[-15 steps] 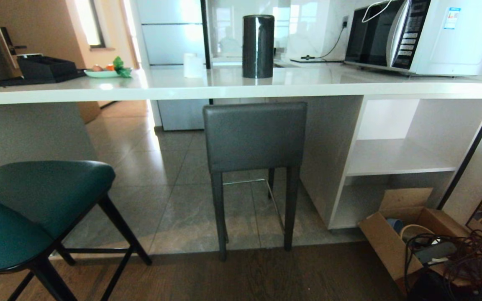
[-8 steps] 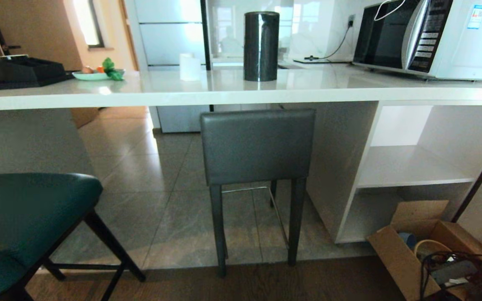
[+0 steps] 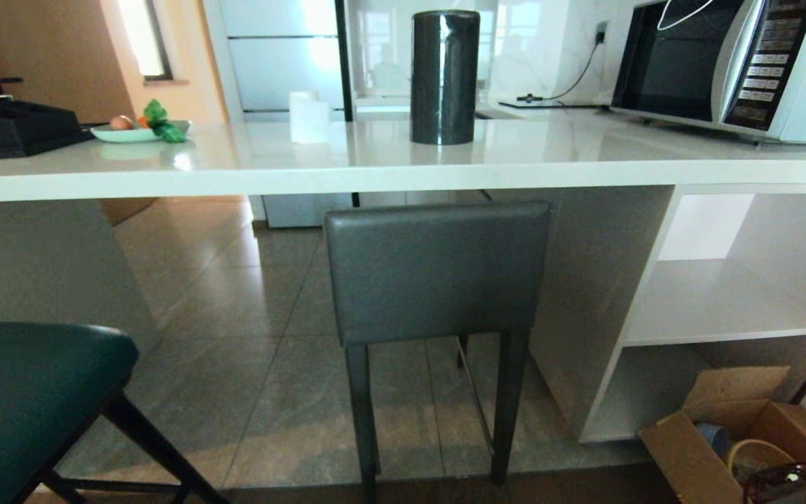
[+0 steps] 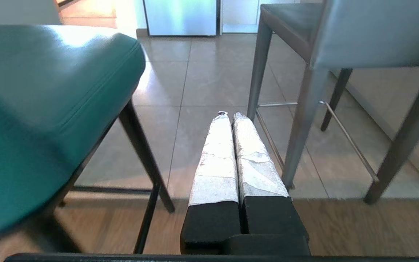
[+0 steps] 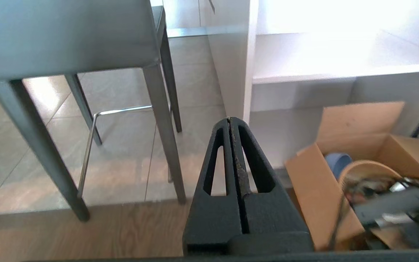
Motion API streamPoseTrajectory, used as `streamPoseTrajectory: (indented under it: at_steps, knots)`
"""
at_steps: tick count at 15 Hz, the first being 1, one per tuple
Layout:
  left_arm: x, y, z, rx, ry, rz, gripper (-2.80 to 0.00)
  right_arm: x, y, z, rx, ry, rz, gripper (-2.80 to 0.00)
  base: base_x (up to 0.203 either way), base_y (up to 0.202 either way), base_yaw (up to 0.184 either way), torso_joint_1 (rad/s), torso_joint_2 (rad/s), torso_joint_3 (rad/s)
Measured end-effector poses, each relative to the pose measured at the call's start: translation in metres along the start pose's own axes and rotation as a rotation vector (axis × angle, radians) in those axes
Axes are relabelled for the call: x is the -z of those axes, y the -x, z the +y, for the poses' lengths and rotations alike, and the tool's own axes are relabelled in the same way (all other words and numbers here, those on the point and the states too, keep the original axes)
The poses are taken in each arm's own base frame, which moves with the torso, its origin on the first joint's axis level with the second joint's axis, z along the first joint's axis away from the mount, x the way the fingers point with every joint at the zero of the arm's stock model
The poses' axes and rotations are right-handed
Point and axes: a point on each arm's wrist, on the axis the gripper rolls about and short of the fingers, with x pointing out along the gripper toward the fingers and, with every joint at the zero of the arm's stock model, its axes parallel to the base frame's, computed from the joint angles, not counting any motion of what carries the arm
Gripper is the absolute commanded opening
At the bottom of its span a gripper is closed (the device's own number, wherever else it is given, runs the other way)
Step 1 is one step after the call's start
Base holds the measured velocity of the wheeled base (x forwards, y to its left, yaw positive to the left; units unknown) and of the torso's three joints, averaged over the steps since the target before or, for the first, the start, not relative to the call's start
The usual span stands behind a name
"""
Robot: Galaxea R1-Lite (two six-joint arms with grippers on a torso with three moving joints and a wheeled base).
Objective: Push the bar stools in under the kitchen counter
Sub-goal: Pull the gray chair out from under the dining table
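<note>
I see the dark grey stool [image 3: 436, 280] tucked beneath the counter [image 3: 389, 171]; the teal stool [image 3: 25, 406] stands out, near left. Left end effector [image 4: 230, 117] and right end effector [image 5: 229, 122] are clenched empty, suiting pushing.

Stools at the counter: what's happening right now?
Nothing is being handled. The grey stool stands at the counter edge, its back just below the top. The teal stool sits further out on the left, not pushed in. The left gripper and right gripper both hang low with jaws shut, touching neither stool.
</note>
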Motion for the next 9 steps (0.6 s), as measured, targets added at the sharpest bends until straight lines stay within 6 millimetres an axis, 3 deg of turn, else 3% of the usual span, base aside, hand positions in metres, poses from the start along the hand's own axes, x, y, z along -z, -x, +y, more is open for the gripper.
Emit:
streamPoseTrajectory:
  at_steps: [9]
  knots:
    - [0.0,0.0,0.0,-0.001,0.0,0.0,-2.8,0.0,0.0,0.0,0.0,-0.001,0.0,-2.8,0.195,0.0,0.003,0.002,0.0,0.001]
